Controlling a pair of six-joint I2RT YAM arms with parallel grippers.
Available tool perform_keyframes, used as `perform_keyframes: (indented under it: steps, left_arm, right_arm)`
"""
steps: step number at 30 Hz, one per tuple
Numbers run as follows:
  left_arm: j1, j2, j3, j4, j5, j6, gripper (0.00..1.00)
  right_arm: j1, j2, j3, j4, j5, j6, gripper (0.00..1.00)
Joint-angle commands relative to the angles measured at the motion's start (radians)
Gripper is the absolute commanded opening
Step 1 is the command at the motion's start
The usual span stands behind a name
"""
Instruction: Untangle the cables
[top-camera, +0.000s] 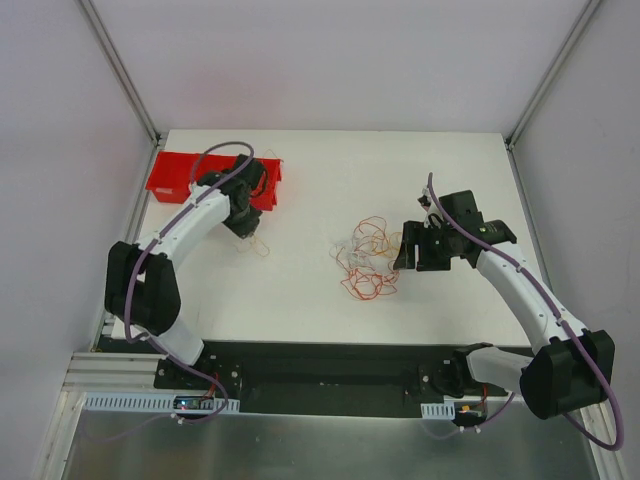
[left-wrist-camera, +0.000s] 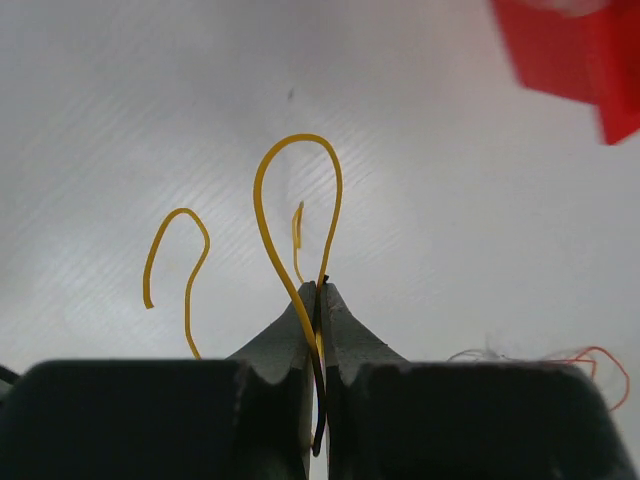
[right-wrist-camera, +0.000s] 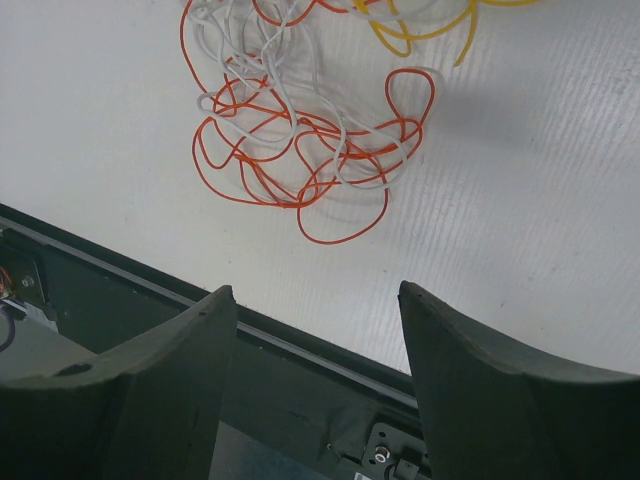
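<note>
Dark fingers (left-wrist-camera: 285, 345) of the left claw (left-wrist-camera: 318, 292) fill the bottom of the left wrist view, pressed together on a thin yellow wire (left-wrist-camera: 262, 200). The wire rises from the tips in one tall loop. A second hook of yellow (left-wrist-camera: 190, 250) curls just beside it, and I cannot tell whether that is the same strand. This claw sits near the red bins (top-camera: 170, 178) at the far left of the white surface (top-camera: 300, 190), well apart from the main tangle of cables (top-camera: 365, 258).

The right claw (right-wrist-camera: 315, 290) stands wide and holds nothing. The tangle lies ahead of its open tips in the right wrist view. From above it sits just beside that claw, toward the middle of the surface, on the robot's left of it. The right arm is clearly the nearer one. The bunch sprawls roughly round, with no clear long axis. Its orange-red loops (right-wrist-camera: 340, 225) reach closest to the right claw, so a reach straight forward would probably meet those first.

Count: two arms, two claws, two red bins and one main tangle. The tangle holds orange-red, white (right-wrist-camera: 240, 60) and yellow (right-wrist-camera: 420, 35) strands, but how many of each cannot be told. One yellow wire is held apart on the left.
</note>
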Motion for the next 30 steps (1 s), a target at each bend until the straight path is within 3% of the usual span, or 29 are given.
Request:
perform_keyframes:
  steps: [1,7,11,16,23,28,30]
  left_arm:
    - [0.009,-0.027,0.183,0.011,-0.19,0.315,0.0]
    - [0.019,0.1,0.454,0.056,-0.281,0.603,0.0]
    - [0.03,0.229,0.632,0.067,-0.341,0.705,0.0]
    - [0.068,0.422,0.794,0.105,-0.238,0.788,0.0]
    - [0.088,0.615,0.875,0.14,-0.106,0.844,0.0]
    - [0.093,0.648,0.868,0.142,-0.017,0.855,0.0]
    - [0.096,0.626,0.849,0.142,-0.015,0.855,0.15]
  right_arm:
    - [0.004,-0.009,0.02,-0.011,0.008,-0.002,0.68]
    - [0.004,0.022,0.084,-0.058,0.018,-0.007,0.68]
    - [0.004,0.028,0.118,-0.093,0.034,-0.011,0.68]
    - [0.002,0.01,0.123,-0.133,0.061,-0.013,0.68]
    - [0.004,-0.006,0.136,-0.184,0.091,-0.016,0.68]
    - [0.004,0.022,0.162,-0.185,0.101,-0.011,0.69]
    - [0.004,0.049,0.175,-0.181,0.09,-0.007,0.69]
